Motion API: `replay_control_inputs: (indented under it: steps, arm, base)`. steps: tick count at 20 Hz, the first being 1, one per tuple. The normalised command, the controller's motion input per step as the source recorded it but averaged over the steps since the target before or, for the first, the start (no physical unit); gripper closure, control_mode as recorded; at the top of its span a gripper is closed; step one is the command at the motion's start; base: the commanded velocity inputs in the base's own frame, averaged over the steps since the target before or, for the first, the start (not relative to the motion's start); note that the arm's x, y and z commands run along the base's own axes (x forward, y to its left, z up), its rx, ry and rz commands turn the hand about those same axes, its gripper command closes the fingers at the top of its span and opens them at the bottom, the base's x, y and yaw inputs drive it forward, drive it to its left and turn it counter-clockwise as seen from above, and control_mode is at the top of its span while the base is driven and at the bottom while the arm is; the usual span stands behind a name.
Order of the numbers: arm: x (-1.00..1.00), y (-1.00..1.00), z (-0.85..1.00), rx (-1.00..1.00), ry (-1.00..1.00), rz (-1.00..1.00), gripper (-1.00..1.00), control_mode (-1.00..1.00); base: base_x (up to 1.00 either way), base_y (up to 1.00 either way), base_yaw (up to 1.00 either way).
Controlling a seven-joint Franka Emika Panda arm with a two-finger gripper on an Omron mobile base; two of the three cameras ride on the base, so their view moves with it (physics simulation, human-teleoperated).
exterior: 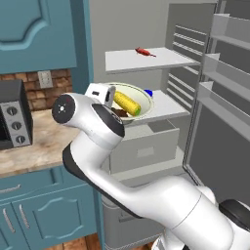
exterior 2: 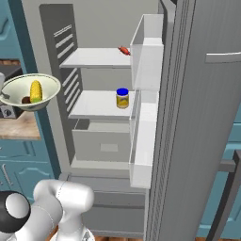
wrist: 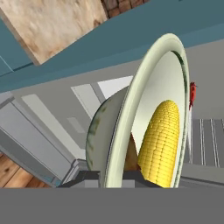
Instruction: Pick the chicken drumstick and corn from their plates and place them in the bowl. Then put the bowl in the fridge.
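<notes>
My gripper (wrist: 112, 178) is shut on the near rim of the pale cream-green bowl (exterior: 141, 97), holding it in the air in front of the open fridge (exterior: 146, 61). The bowl (exterior 2: 19, 84) hangs left of the fridge's middle shelf (exterior 2: 94, 104), about level with it. Inside lie the yellow corn (exterior: 128, 103) (exterior 2: 36, 91) and the small dark brown chicken drumstick (exterior 2: 26, 100). In the hand view the bowl (wrist: 144, 100) stands edge-on, with the corn (wrist: 162, 140) and a sliver of drumstick (wrist: 130, 157) behind its rim. The plates are out of view.
A blue-lidded jar (exterior 2: 122, 98) stands on the middle shelf and a small red item (exterior 2: 124, 50) lies on the top shelf. Below is a grey drawer (exterior 2: 106, 141). The fridge door with shelves (exterior 2: 146, 94) stands open at right. A toaster oven (exterior: 12, 117) sits on the counter (exterior: 44, 141).
</notes>
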Motion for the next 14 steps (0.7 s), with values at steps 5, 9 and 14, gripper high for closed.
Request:
replay_control_inputs:
  steps: [5, 9, 14]
  arm:
    - [0.00, 0.00, 0.00, 0.00, 0.00, 0.00, 1.00, 1.00]
    - [0.00, 0.00, 0.00, 0.00, 0.00, 0.00, 1.00, -1.00]
    - [0.00, 0.00, 0.00, 0.00, 0.00, 0.00, 1.00, -1.00]
  base:
    - [0.00, 0.00, 0.00]
    - [0.00, 0.00, 0.00]
    - [0.00, 0.00, 0.00]
